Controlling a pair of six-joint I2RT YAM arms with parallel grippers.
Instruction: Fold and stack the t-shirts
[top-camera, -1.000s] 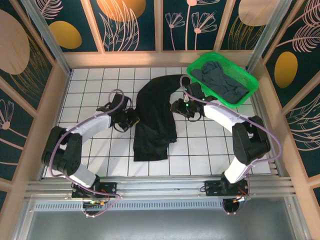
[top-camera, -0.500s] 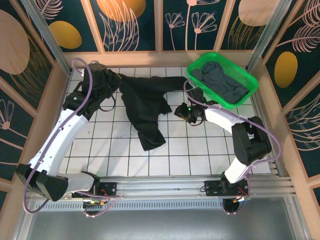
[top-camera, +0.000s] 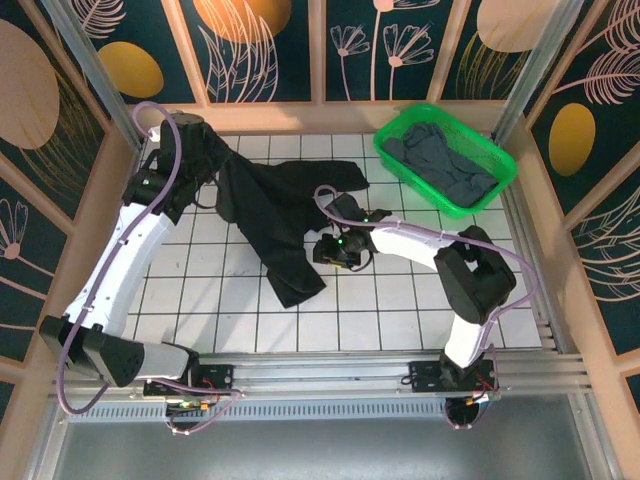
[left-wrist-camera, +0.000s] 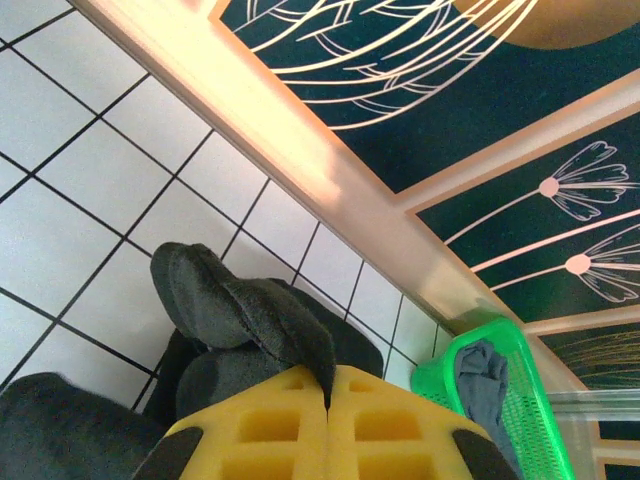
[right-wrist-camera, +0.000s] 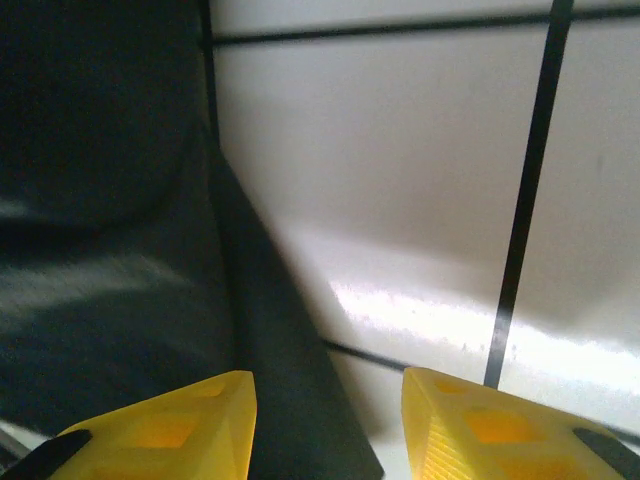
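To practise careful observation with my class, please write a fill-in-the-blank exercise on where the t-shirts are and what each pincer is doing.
1. The left pincer grips the black t-shirt near the far ____ corner of the table.
2. The grey t-shirt lies inside a basket coloured ____.
3. The right pincer has its jaws ____, at the black t-shirt's edge.

Missing words: left; green; open.
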